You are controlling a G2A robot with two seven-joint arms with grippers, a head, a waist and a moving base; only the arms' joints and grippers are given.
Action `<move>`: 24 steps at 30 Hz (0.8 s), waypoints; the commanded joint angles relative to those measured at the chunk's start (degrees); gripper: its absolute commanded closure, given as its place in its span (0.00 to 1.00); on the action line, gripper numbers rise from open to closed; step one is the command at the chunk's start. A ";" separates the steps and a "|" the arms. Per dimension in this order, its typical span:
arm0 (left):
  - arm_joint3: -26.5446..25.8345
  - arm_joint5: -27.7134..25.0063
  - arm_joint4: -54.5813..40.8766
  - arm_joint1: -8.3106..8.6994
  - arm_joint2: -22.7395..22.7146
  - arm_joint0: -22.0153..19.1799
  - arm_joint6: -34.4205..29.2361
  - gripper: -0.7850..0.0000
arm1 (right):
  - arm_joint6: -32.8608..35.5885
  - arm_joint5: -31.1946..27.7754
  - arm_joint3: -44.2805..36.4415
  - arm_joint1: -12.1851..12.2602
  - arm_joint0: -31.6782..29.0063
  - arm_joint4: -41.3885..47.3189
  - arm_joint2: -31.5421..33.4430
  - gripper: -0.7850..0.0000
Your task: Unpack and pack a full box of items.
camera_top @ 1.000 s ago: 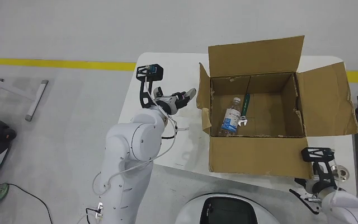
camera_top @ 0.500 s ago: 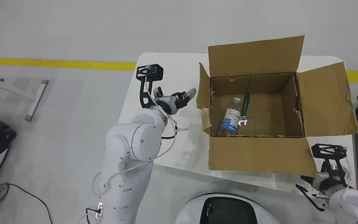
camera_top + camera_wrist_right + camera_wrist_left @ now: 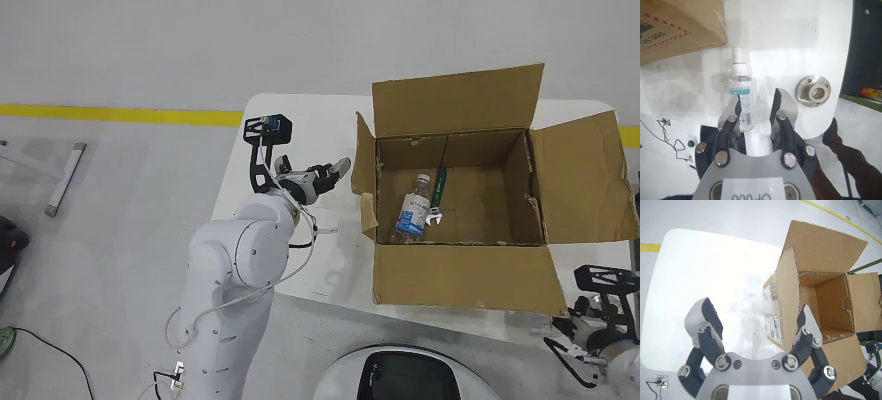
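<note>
Fingers [image 3: 785,108] of the right gripper [image 3: 757,93] are hanging apart near the clear plastic spray bottle [image 3: 740,89] lying on the white bench [image 3: 791,37] beside the brown cardboard box [image 3: 677,28], seemingly as an unpacked item.

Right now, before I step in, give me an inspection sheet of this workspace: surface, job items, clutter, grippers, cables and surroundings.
Surface: white table, rounded corners.
Job's things: cardboard box with flaps open, holding a bottle and a green-handled wrench; spray bottle lying on the table outside the box, metal flange beside it.
Clutter: nothing seen.
Grippers: left gripper open, empty, beside the box; right gripper open, empty, near the spray bottle.
Cables: black cable on the floor.
Surroundings: yellow floor line.
</note>
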 commanded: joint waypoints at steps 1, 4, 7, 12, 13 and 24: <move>0.00 0.00 0.00 0.00 0.00 0.00 0.00 0.00 | 0.43 0.54 0.00 0.00 0.71 -1.59 -1.57 0.52; 0.00 0.00 0.00 0.00 0.00 0.00 0.00 0.00 | 1.30 1.39 0.00 0.00 1.72 -4.27 -3.61 0.52; 0.00 0.00 0.00 0.00 0.00 0.00 0.00 0.00 | 2.60 2.59 0.00 -0.03 2.72 -6.82 -5.35 0.53; 0.00 0.00 0.00 0.00 0.00 0.00 0.00 0.00 | 4.61 3.91 0.00 -0.11 3.90 -9.10 -6.78 0.53; 0.00 0.00 0.00 0.00 0.00 0.00 0.00 0.00 | 5.00 4.05 0.02 -0.12 4.04 -9.47 -6.91 0.53; 0.00 0.00 0.00 0.00 0.00 0.00 0.00 0.00 | 5.61 4.35 0.00 -0.42 4.55 -8.40 -5.71 0.51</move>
